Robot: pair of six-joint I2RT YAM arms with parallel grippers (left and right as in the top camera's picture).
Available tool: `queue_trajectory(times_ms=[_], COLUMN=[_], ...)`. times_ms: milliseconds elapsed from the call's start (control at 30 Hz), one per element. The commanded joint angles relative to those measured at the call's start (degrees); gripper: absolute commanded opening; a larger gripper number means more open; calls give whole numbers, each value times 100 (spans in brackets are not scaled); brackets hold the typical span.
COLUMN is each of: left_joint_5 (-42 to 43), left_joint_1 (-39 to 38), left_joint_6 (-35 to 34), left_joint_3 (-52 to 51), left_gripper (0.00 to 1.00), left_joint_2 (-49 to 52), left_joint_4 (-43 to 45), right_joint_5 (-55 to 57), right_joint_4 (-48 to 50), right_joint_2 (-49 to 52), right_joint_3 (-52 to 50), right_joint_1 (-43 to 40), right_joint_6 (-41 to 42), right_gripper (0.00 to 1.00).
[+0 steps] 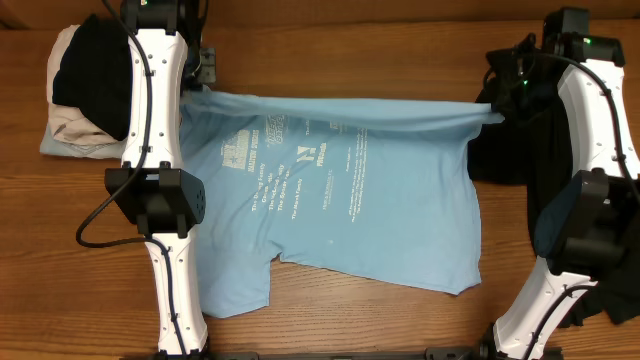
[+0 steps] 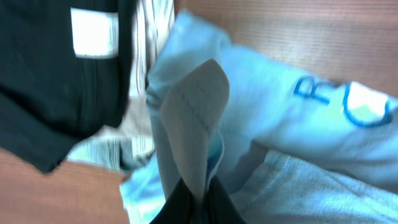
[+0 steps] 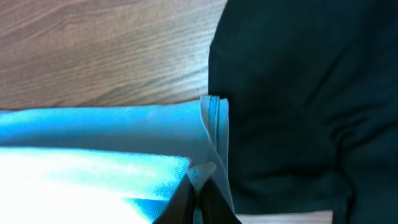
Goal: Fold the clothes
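Currently, the left gripper (image 2: 198, 190) is pinching one far corner of the light blue T-shirt (image 1: 340, 190), and the right gripper (image 3: 200, 177) pinches the other. The shirt's far hem is stretched between them, and its body lies mid-counter. A loose black garment (image 1: 512, 150) lies at the right edge.

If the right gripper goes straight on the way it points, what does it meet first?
The right gripper meets the blue T-shirt hem it grips; beyond, probably the black garment, though depth is unclear.
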Motion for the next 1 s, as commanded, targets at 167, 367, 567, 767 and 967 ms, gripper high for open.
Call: queue_trajectory(times_ms=[167,367,567,767,967], left_joint_5=[85,181,179,179,179], left_joint_1=[210,205,205,205,205], left_joint_6=[-179,-50,17,144,236], left_joint_3=[44,-918,-1961,-2323,-2323], left_gripper=[4,4,4,4,11], left_joint_2=[-227,-227,-227,-227,-227], left_joint_4=[-411,-413,-413,-413,-413], right_joint_5=[-46,-46,-24,37,39], right_joint_4=[-472,-446,-455,-629,-732], right_joint_2=[-289,-289,-289,-289,-289], right_joint_3=[-146,-964,-1436,-1534,-1814], right_joint_1=[48,52,63,63,63], right_joint_6=[109,170,175,214,214], right_gripper=[4,4,4,5,9])
